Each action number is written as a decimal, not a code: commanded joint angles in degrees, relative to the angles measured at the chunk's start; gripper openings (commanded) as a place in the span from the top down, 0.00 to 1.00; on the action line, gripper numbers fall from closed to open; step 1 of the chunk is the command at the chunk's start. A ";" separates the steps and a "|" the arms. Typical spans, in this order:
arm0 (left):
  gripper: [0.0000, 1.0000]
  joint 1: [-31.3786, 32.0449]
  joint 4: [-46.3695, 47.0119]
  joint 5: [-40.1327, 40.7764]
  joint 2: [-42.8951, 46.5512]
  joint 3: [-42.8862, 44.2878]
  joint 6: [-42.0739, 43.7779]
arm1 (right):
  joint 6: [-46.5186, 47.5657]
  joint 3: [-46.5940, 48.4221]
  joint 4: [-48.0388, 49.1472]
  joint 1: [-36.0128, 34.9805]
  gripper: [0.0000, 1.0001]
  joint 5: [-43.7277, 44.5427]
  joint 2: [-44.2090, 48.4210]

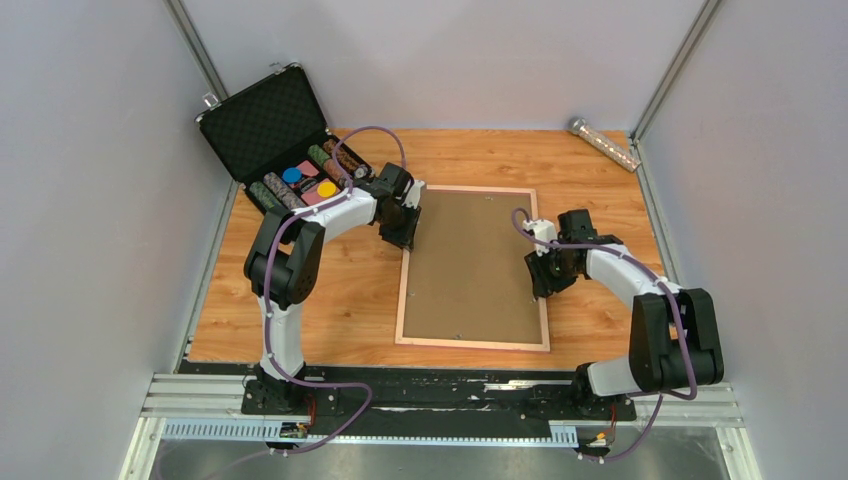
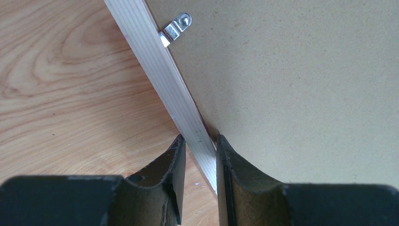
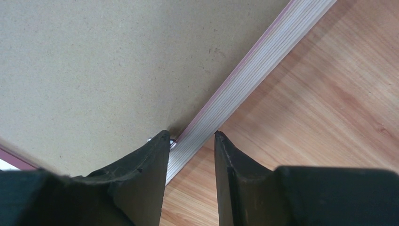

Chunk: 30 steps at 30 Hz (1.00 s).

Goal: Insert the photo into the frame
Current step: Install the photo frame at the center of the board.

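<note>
I counted one frame [image 1: 472, 344], lying back-up in the middle of the table [image 1: 330, 300] with one brown backing board [image 1: 475, 265] seated in it. Two grippers were down on it. The left gripper [image 2: 198, 141] pinched the left rail between both fingers, near one metal clip [image 2: 176, 27]. The right gripper [image 3: 190, 136] straddled the right rail, but I could not tell whether it gripped. One open black case [image 1: 265, 120] stood at the far-left corner.

One frame [image 1: 470, 344]; one brown backing board [image 1: 475, 265]; one open black case [image 1: 262, 120]; one silver tube [image 1: 603, 143]; two robot arms [image 1: 290, 265] [image 1: 655, 310].
</note>
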State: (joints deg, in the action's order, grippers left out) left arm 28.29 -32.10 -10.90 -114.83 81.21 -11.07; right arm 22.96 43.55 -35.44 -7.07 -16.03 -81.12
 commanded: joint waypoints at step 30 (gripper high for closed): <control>1.00 -0.96 0.24 0.25 -3.12 -0.42 1.84 | -0.32 1.66 -1.32 -2.02 0.57 -1.36 -4.41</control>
State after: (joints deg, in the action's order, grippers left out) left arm 27.88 -32.08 -11.79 -114.98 81.21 -11.07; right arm 24.77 44.62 -37.01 -8.75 -16.12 -82.78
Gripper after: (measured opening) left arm 0.333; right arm 0.438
